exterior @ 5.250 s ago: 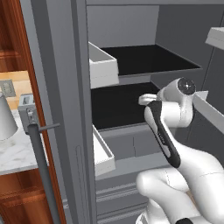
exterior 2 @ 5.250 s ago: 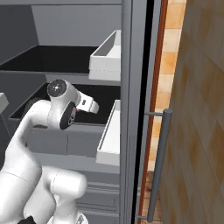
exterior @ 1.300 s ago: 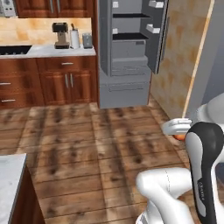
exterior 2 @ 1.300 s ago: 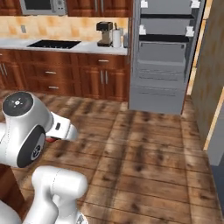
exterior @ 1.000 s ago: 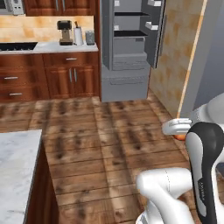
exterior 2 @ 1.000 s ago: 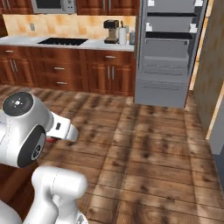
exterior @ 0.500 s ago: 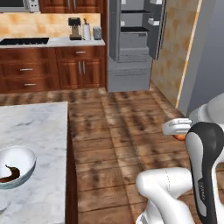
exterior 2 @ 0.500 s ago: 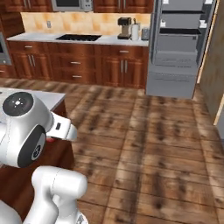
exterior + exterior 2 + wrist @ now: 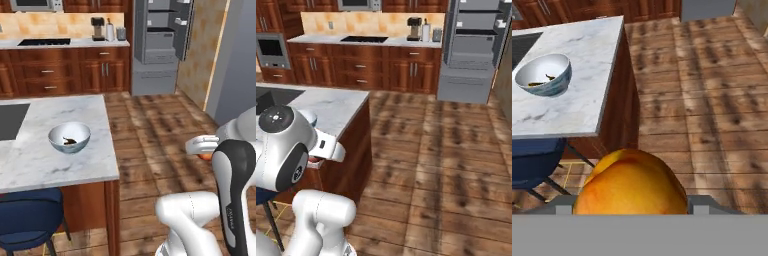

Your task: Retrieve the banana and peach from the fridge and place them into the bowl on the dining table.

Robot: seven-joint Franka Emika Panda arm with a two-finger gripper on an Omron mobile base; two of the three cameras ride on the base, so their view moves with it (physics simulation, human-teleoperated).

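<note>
Arm's folded up tight over the wooden floor, hand [image 9: 204,150] clamped on the peach [image 9: 631,185], off to the side of the dining table [image 9: 50,155]. Left base view shows the banana [image 9: 68,141] lying in the bowl [image 9: 69,137], plus the fridge [image 9: 157,45] standing open at the back. Hand view gets the peach huge up close.

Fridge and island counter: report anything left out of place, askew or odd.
The fridge stands with its doors open and nobody at it, shelves exposed. On the dining table the bowl sits upright with the banana inside. The peach sits in the gripper, away from the table. Nothing spilled or damaged.
</note>
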